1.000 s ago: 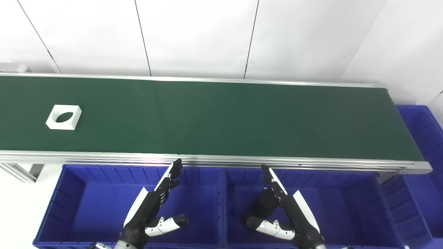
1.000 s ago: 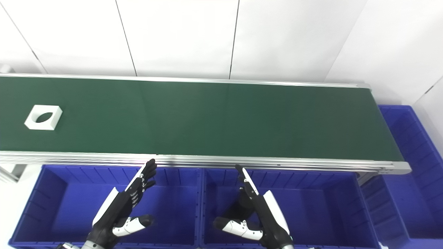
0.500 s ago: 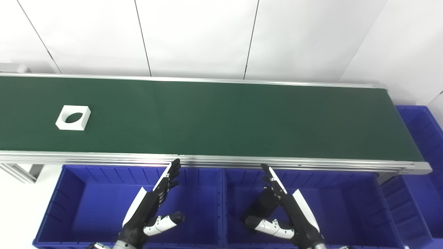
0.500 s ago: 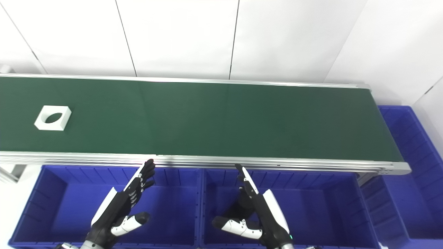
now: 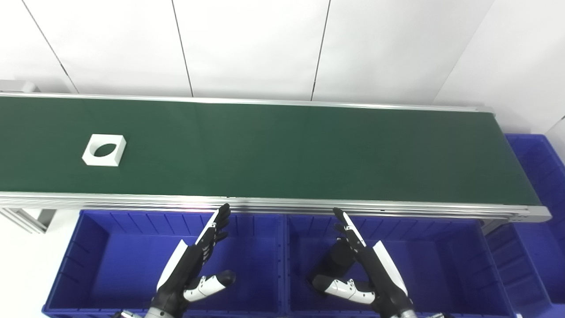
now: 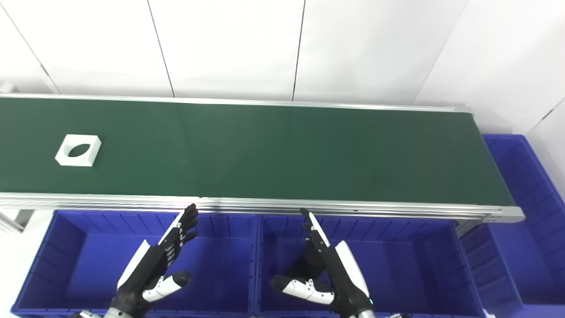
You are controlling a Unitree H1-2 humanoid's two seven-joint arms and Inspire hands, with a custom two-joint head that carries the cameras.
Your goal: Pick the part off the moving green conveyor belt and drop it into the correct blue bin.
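The white part [image 5: 104, 150], a square block with a round hole through it, lies flat on the green conveyor belt [image 5: 282, 150] at about 9 o'clock in the picture, near the left end of the belt and closer to its front rail than to its back rail. Nothing touches it, and both hands are well apart from it.

Below the front rail, at about 7 o'clock, stands the left blue bin [image 5: 110, 265]. Above this bin hangs the left hand [image 5: 194, 265]. It is open: its fingers are stretched straight and point up toward the belt edge, the thumb is spread out to the side, and it holds nothing.

Just beside, at about 5 o'clock, stands the middle blue bin [image 5: 441, 265], its wall touching the wall of the left bin. The right hand [image 5: 362, 265] hangs above the left part of this bin. It is open in the same way, with fingers straight toward the belt, thumb spread inward, and nothing in its hold.

At 3 o'clock, past the right end of the belt, a third blue bin [image 5: 538, 176] is partly visible.
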